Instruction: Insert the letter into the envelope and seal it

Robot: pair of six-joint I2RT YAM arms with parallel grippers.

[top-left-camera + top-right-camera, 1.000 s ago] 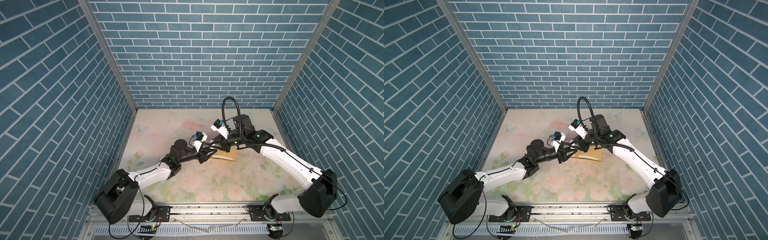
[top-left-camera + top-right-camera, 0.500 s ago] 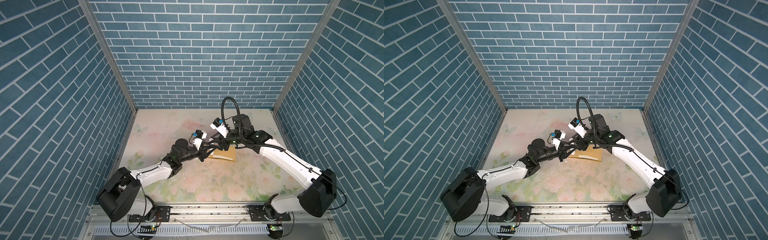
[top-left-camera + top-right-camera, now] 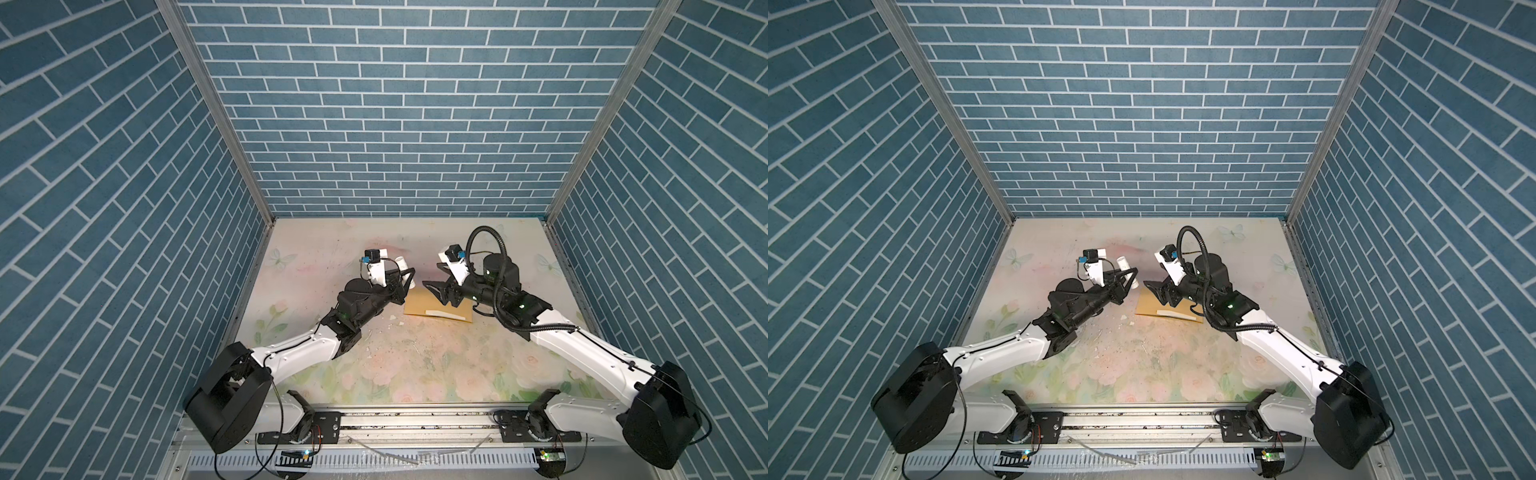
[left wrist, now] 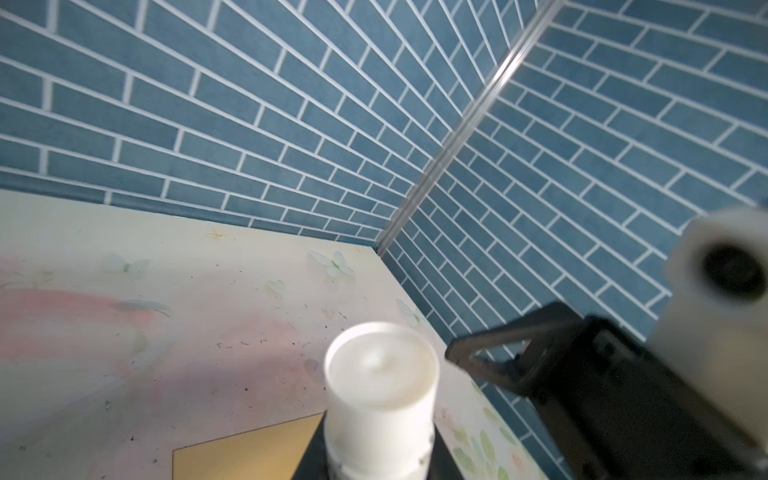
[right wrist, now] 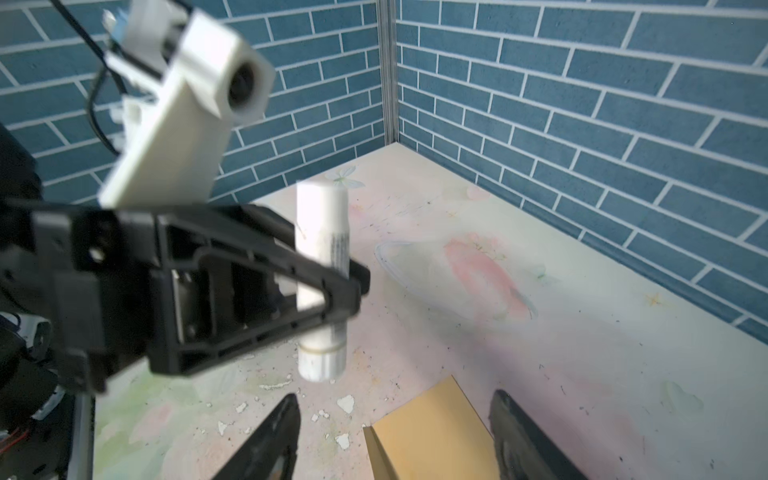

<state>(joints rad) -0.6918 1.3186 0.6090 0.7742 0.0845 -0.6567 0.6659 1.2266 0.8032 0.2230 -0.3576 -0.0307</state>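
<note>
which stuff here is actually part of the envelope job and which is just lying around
Part of the job:
- envelope, flat on the table
- pale strip along its near edge, possibly the letter
- white glue stick, gripped by the left gripper
- right gripper, open over the envelope

Lying about:
- white paper scraps on the floral table

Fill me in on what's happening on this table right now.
The left gripper holds a white stick upright in its jaws, raised above the floral table. The right gripper hangs over the mustard-yellow envelope, jaws open and empty. The envelope lies flat; a pale strip shows along its near edge.
</note>
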